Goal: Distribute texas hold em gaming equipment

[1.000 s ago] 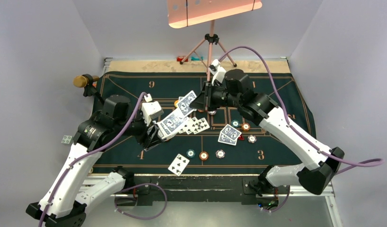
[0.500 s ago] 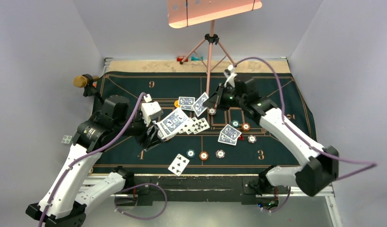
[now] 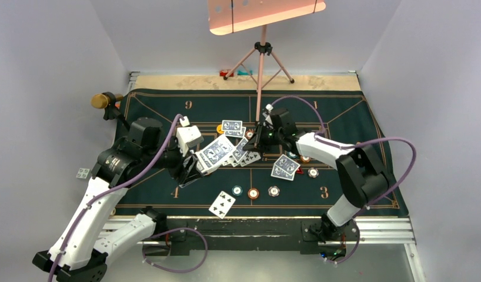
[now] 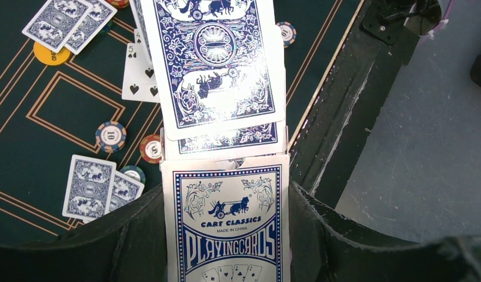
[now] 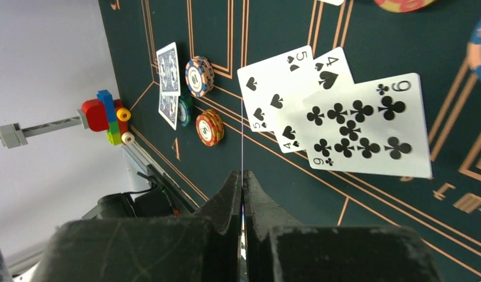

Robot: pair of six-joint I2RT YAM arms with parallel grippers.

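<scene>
My left gripper [image 4: 226,235] is shut on a blue-and-white playing-card box [image 4: 226,226], with blue-backed cards [image 4: 214,64] fanning out of its top. From above, this box [image 3: 213,154] hangs over the mat's left middle. My right gripper [image 5: 243,176] is shut on a single card [image 5: 243,135], seen edge-on as a thin line. From above, that card [image 3: 241,148] is just over the face-up cards. Those are a five of spades [image 5: 273,94], a four of spades [image 5: 329,70] and a nine of clubs [image 5: 367,126]. Chips [image 5: 200,75] lie beyond them.
The green felt mat [image 3: 344,117] holds two card pairs, a face-up clubs card [image 3: 221,204] and a chip row [image 3: 253,192]. A tripod [image 3: 261,59] stands at the back. A brass-coloured knob [image 3: 100,101] sits at the left edge.
My right gripper closed on a card and carried it from the far middle down and left to the face-up cards. Two pairs of blue-backed cards stayed on the mat. The left arm held still.
</scene>
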